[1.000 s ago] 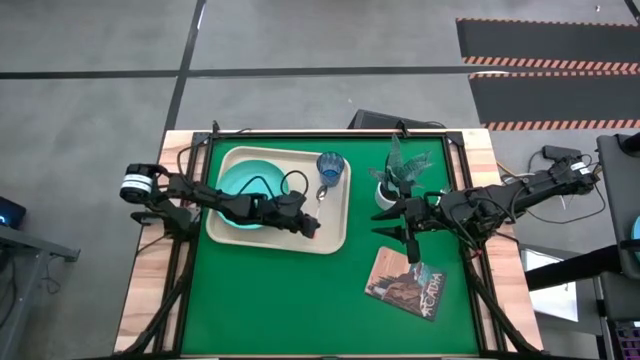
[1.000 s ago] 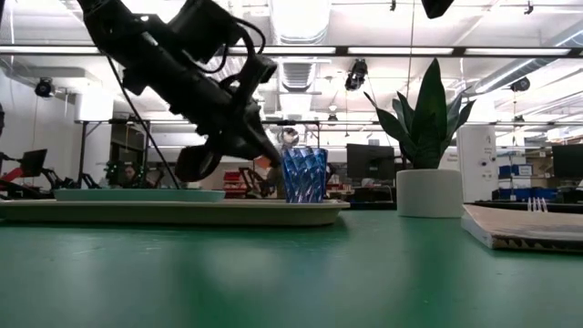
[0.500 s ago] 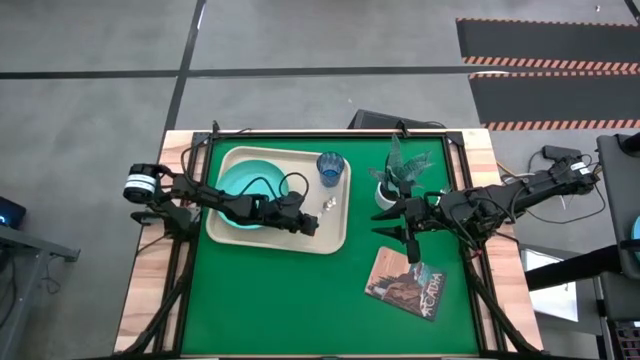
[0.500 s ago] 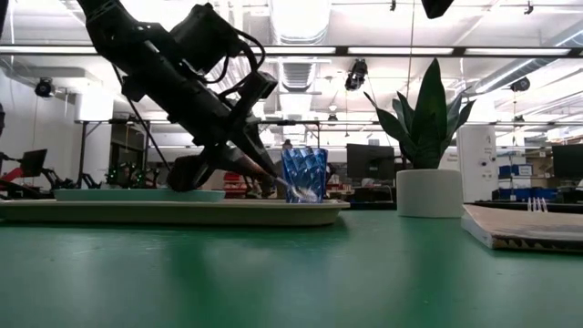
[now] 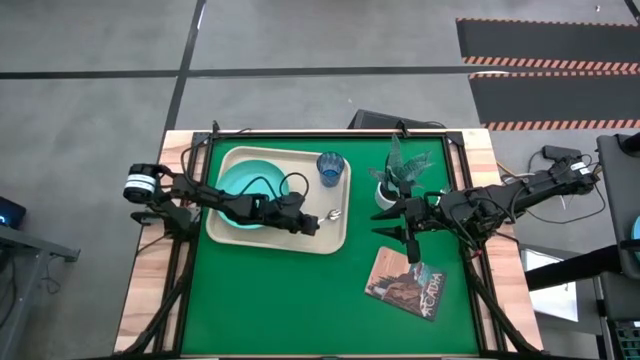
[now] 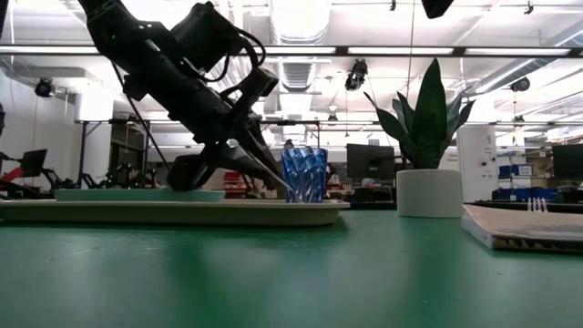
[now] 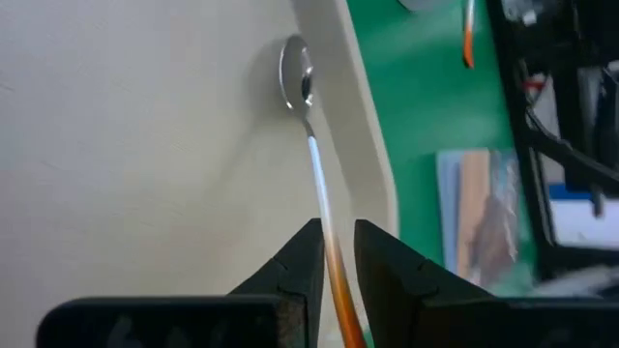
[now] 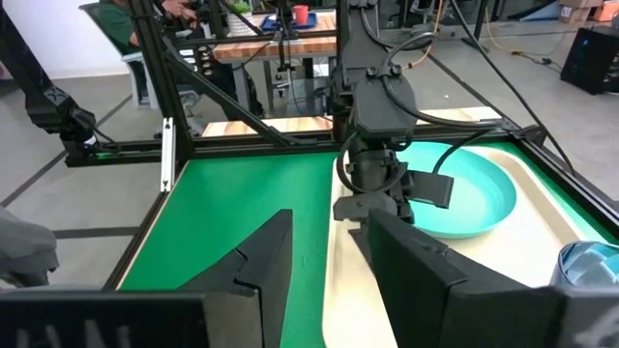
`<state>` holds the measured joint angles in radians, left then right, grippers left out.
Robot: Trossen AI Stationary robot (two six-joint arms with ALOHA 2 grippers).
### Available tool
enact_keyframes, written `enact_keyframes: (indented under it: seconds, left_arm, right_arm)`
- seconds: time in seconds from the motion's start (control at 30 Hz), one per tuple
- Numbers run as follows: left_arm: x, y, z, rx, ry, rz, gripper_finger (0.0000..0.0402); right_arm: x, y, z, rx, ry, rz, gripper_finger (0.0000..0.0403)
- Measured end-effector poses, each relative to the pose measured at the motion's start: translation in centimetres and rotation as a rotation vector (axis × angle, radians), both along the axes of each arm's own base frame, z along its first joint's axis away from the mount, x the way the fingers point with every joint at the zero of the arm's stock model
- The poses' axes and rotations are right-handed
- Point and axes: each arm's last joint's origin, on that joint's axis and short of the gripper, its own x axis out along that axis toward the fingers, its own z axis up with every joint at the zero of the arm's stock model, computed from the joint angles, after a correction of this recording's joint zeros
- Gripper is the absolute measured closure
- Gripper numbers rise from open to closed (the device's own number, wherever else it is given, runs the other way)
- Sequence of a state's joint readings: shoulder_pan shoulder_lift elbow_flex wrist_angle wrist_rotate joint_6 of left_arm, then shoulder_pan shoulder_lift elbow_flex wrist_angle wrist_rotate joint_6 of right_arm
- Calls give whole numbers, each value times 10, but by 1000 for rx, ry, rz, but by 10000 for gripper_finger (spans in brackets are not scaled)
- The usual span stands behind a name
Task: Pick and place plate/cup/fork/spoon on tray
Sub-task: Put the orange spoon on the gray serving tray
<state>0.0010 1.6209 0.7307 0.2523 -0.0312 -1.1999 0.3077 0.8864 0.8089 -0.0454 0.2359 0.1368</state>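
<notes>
The beige tray [image 5: 332, 238] lies on the green table, with the teal plate [image 5: 240, 185] in its left half and the blue cup [image 5: 331, 168] standing in its far right corner. My left gripper [image 5: 314, 224] is over the tray's right part, slightly open around the spoon [image 5: 333, 214]. My right gripper [image 5: 386, 224] hangs open and empty over the green table, between the plant pot and the book. In the left wrist view a red-orange handle [image 7: 468, 39] lies on the green table beyond the tray; its head does not show. My left gripper has the spoon's red-orange handle [image 7: 335, 263] loose between its two fingers. The fingers [image 6: 260, 164] slant down from the table's left, in line with the spoon. The spoon points down and away from them, and its silver bowl [image 7: 295, 72] is down on the tray floor by the right rim.
A white pot with a green plant [image 5: 392, 185] stands right of the tray. A picture-covered book [image 5: 405, 284] lies near the front right. Cables of the left arm loop over the plate [image 5: 265, 185].
My left gripper has gone down and a little toward the table's near edge, and has opened slightly. The spoon, held up beside the cup a second ago, has tipped bowl-down, and its bowl has come down onto the tray floor.
</notes>
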Motion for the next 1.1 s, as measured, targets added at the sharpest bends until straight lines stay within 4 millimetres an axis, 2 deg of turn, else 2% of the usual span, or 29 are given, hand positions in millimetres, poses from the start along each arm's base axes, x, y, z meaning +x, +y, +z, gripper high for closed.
enact_keyframes:
  seconds: [0.2,0.33,0.67,0.8,1.1]
  left_arm:
    - [-6,-4,3,-63,35,-128,356]
    - [-13,-4,2,-76,98,-130,355]
    - [-12,-3,16,-85,17,-124,353]
    - [-13,-3,15,-87,22,-124,326]
    - [-13,-2,15,-110,25,-136,227]
  right_arm:
    - [0,0,0,0,0,0,280]
    - [0,0,0,0,1,0,280]
    - [0,0,0,0,1,0,280]
    - [0,0,0,0,2,1,280]
    - [0,0,0,1,2,2,280]
